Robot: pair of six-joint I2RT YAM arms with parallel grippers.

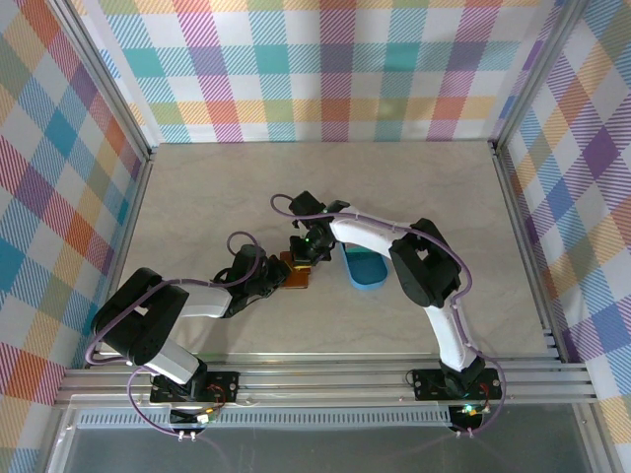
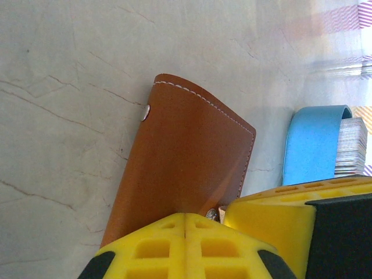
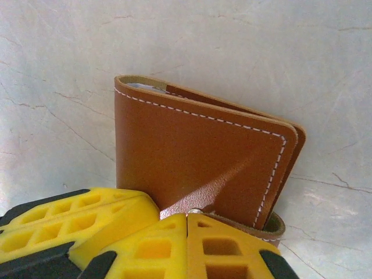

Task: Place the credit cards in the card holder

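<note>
Wallet (image 3: 197,157): we see it folded on the table (image 1: 197,197), just beside the blue tray (image 2: 314,145), with both claws at it.
Left claw (image 2: 185,232): pressed together at the wallet's near edge.
Right claw (image 3: 186,232): pressed together at the tab (image 3: 273,224); we cannot tell whether it pinches leather.
Cards (image 2: 351,145): stacked in the tray.

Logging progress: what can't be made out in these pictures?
- Top view: reddish-brown leather card holder, mostly covered by left gripper and right gripper.
- Right wrist view: cards inside it; front flap hides all but a pale sliver.
- Left wrist view: pale card stack in blue plastic tray, cut off by right edge.
</note>
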